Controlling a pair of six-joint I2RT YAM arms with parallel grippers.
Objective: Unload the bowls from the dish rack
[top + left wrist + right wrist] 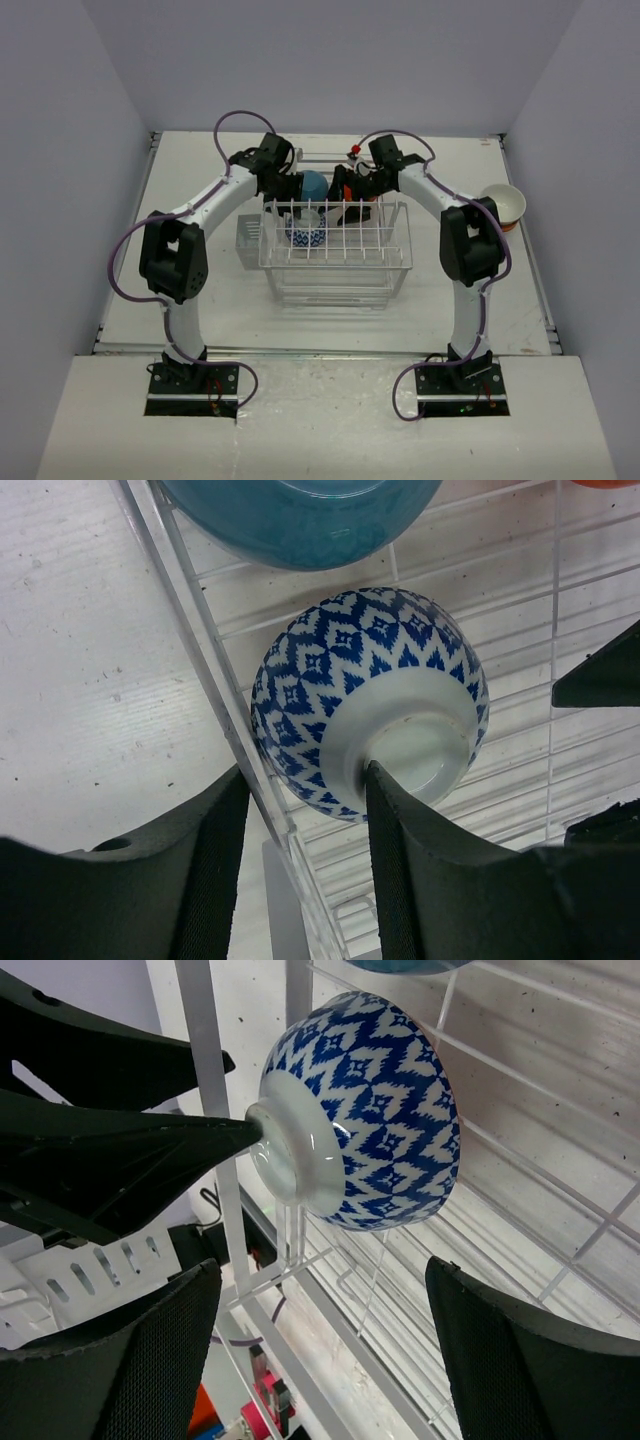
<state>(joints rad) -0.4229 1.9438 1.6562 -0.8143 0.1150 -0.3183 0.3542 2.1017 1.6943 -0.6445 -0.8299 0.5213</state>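
Unloading looks barely begun: a cream bowl (pixel 503 200) sits on the table (pixel 200 300) at the right (seemingly stacked on an orange one), while the patterned bowl (pixel 350 670) and the blue bowl (pixel 314 184) beyond it lie along the left side of the dish rack (pixel 335 268). The left gripper (pixel 303 780) is closed on the bowl and the rack wall together, one finger touching the patterned bowl's foot, the other outside the rack wall. The right gripper (pixel 322 1270) gapes wide, empty, near the same bowl.
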